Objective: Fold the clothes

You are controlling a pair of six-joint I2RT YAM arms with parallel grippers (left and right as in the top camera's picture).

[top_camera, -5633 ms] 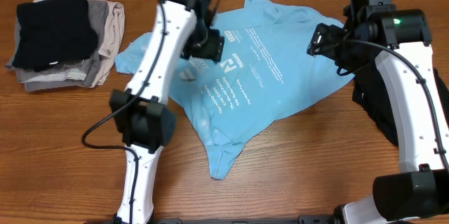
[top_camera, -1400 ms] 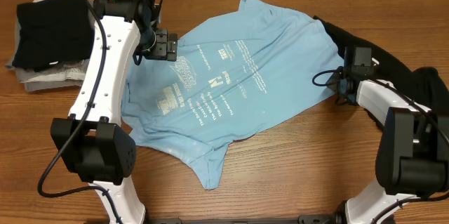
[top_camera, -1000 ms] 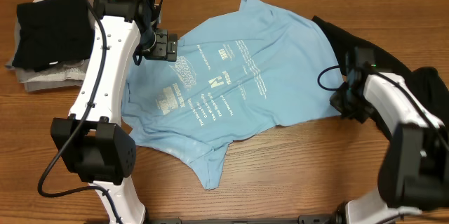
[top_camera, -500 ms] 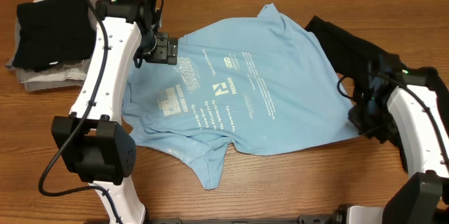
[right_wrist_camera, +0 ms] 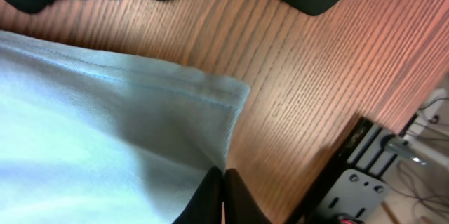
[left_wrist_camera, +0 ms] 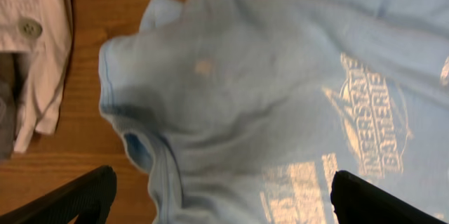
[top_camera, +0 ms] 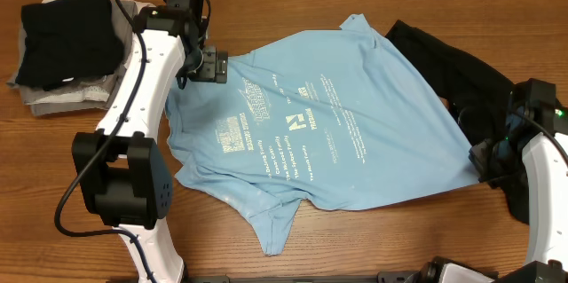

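Observation:
The light blue T-shirt (top_camera: pixel 328 132) lies spread print-up across the middle of the table, its white lettering readable. My right gripper (top_camera: pixel 484 157) is shut on the shirt's right hem corner, and in the right wrist view the fingers (right_wrist_camera: pixel 223 192) pinch the stitched edge of the blue cloth (right_wrist_camera: pixel 105 126). My left gripper (top_camera: pixel 206 64) stands open over the shirt's upper left part. In the left wrist view its fingertips (left_wrist_camera: pixel 77 199) show at the bottom corners, with rumpled blue fabric (left_wrist_camera: pixel 231 90) below. A black garment (top_camera: pixel 444 57) lies partly under the shirt's right side.
A stack of folded clothes (top_camera: pixel 71 43), black on top of grey and beige, sits at the back left. Its beige buttoned piece (left_wrist_camera: pixel 28 41) shows beside the shirt's sleeve. The table's edge and a metal bracket (right_wrist_camera: pixel 358 182) are close to my right gripper.
My right gripper has pulled the shirt's corner to the right and toward the front, which stretched and turned the shirt. The left gripper has shifted left and stayed open.

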